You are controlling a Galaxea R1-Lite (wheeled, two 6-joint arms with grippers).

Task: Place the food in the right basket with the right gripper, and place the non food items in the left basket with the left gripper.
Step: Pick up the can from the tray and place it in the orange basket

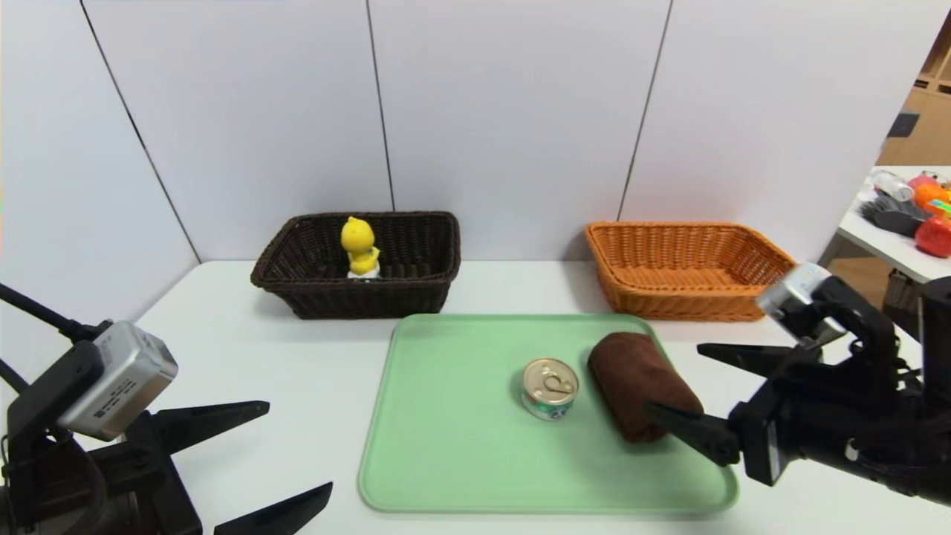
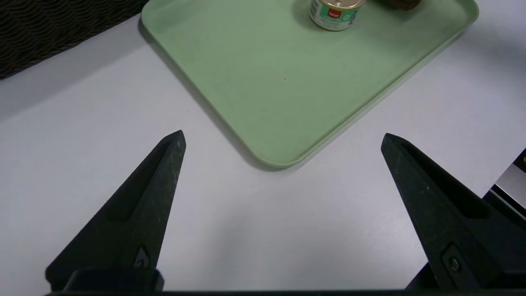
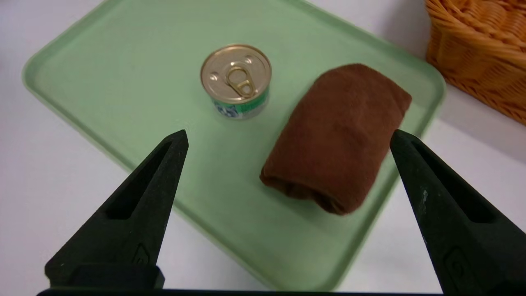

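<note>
From the head view, the yellow duck toy [image 1: 359, 248] already stands inside the dark brown basket [image 1: 297, 282], while the orange-tan basket [image 1: 750, 293] holds nothing visible; the tin can [image 1: 550, 388] and the rolled brown towel [image 1: 639, 383] sit near each other, with a narrow gap, on the green tray [image 1: 446, 475]; the right gripper [image 1: 680, 379], jaws spread and empty, hangs at the towel's near end, and the left gripper [image 1: 297, 447], equally spread and empty, hovers low beside the tray's near left corner.

Seen from the left wrist, the left gripper [image 2: 282, 137] has only bare white table [image 2: 82, 123] and the tray's corner [image 2: 283, 158] between its jaws; the can's [image 2: 335, 14] label shows here, with a sliver of the towel beyond it.

Seen from the right wrist, the right gripper [image 3: 289, 135] frames the towel [image 3: 337, 135] more squarely than the can [image 3: 236, 78], a bias the head view only hints at; the risk, I judge, is that a finger nudges the towel into the can; only the head view shows both baskets and the duck.
</note>
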